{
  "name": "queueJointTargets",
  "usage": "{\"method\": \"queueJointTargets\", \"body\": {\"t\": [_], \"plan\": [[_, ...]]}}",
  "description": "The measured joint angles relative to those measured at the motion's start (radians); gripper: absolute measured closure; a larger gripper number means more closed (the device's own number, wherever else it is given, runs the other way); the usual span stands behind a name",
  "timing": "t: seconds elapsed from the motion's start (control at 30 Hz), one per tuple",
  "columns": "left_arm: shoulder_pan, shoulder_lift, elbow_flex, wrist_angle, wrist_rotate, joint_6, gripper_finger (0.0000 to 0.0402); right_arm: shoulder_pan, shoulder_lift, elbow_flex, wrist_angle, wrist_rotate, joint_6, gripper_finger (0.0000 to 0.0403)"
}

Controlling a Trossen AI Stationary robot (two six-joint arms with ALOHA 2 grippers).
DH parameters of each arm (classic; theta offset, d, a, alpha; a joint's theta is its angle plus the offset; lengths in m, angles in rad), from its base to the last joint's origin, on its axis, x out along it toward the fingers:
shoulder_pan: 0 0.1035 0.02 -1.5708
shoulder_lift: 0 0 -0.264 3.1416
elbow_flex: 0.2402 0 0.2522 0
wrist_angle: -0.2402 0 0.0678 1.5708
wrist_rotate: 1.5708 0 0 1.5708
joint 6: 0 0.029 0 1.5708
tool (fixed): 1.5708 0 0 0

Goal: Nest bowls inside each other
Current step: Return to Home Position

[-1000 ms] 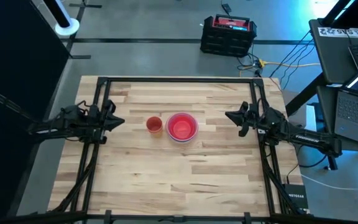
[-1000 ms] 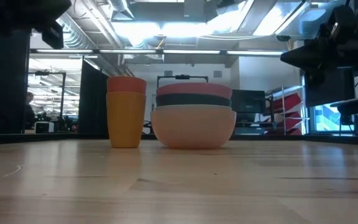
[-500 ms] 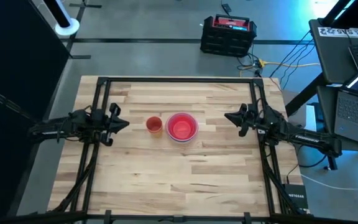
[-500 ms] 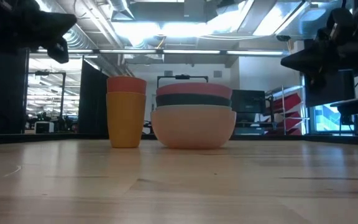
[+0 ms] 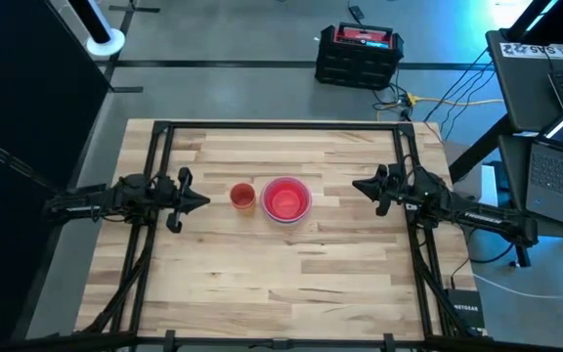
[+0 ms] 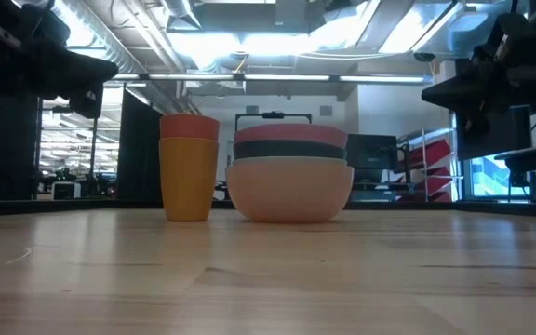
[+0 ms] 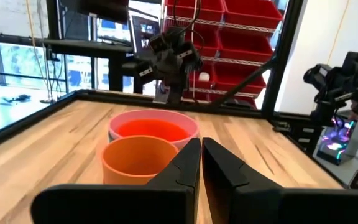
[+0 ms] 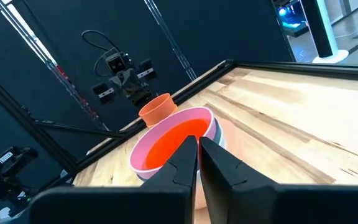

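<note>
1. At table centre, the wide round plastic bowls [image 5: 285,199] sit nested in one stack: a light pink one at the bottom, dark teal above it, a pink rim on top, red inside.
2. Just beside it, on the left arm's side, stands the small orange cup pair [image 5: 242,197], one cup inside the other.
3. Judged: the nesting looks done; at most the cups could still go into the big stack.
4. Left gripper [image 5: 201,201] hangs near the cups, empty, its fingers [image 7: 188,168] pressed nearly together.
5. Right gripper [image 5: 362,185] hangs well apart from the bowls, empty, its fingers [image 8: 182,165] likewise closed to a slit.
6. Both stacks are far from every edge of the wooden table [image 5: 291,284], with bare wood all round. Black frame rails [image 5: 413,254] run along both sides.
</note>
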Motion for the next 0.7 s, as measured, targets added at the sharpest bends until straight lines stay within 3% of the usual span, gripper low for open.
{"method": "queueJointTargets", "body": {"t": [0.33, 0.7], "plan": [[0.018, 0.000, 0.000, -0.002, -0.004, 0.031, 0.0402, 0.000, 0.000, 0.000, 0.000, 0.000, 0.000, 0.0402], [0.018, 0.000, 0.000, -0.003, -0.004, -0.006, 0.0402, 0.000, 0.000, 0.000, -0.011, -0.023, -0.176, 0.0402]]}}
